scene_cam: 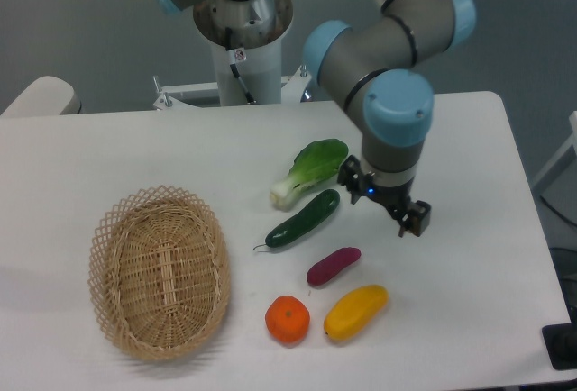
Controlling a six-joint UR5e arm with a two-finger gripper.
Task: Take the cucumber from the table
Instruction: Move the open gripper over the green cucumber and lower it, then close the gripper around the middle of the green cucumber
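The cucumber lies on the white table a little toward the right of its middle, set on a slant: its rounded upper end points toward the far right corner and its thin stem tail trails toward the near left. It rests flat, with nothing gripping it.

The gripper hangs just to the right of the cucumber's upper end, above the tabletop. Its two fingers are spread apart, one dark fingertip toward the cucumber but well above it and the other farther out toward the right edge, and nothing sits between them. The nearer fingertip does not touch the cucumber; it hangs clear of it.

A bok choy lies just beyond the cucumber toward the far edge, its white base near the cucumber's middle and its leaves reaching toward the gripper. Nearer the front edge, a purple vegetable lies close below the cucumber, parallel to it. A yellow fruit and an orange sit side by side nearer still to the front edge. A woven basket stands toward the left part of the table, well apart from the cucumber.
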